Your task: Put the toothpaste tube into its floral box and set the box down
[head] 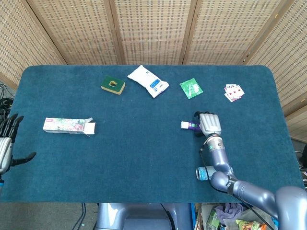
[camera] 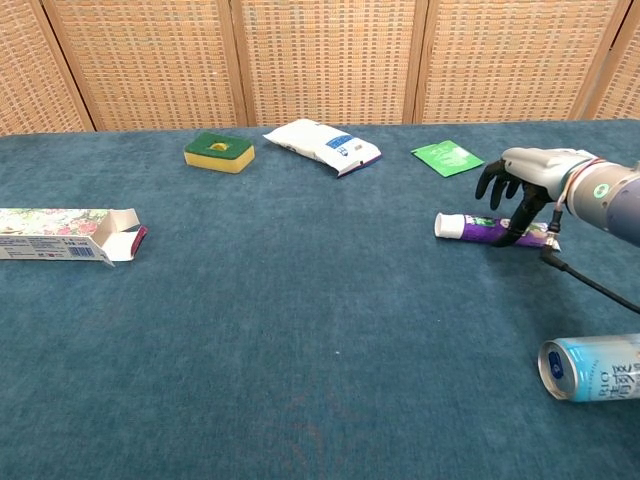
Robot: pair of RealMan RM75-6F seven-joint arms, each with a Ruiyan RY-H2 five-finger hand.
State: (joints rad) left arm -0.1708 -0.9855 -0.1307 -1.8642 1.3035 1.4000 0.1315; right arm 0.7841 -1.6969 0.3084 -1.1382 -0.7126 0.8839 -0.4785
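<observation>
The toothpaste tube (camera: 472,228) lies flat on the blue cloth, white cap pointing left; the head view shows only its cap end (head: 187,125). My right hand (camera: 528,178) arches over the tube's tail, dark fingers on the far side and the thumb reaching down on the near side; it has not lifted it. The same hand (head: 209,124) covers most of the tube in the head view. The floral box (head: 67,125) lies far to the left with its flap end open toward the right, also seen in the chest view (camera: 60,235). My left hand (head: 5,143) hangs with its fingers spread off the table's left edge, holding nothing.
Along the back lie a green-and-yellow sponge (head: 112,85), a white packet (head: 147,80), a green sachet (head: 191,88) and playing cards (head: 233,92). A light-blue can (camera: 592,367) lies on its side near the front right, close under my right forearm.
</observation>
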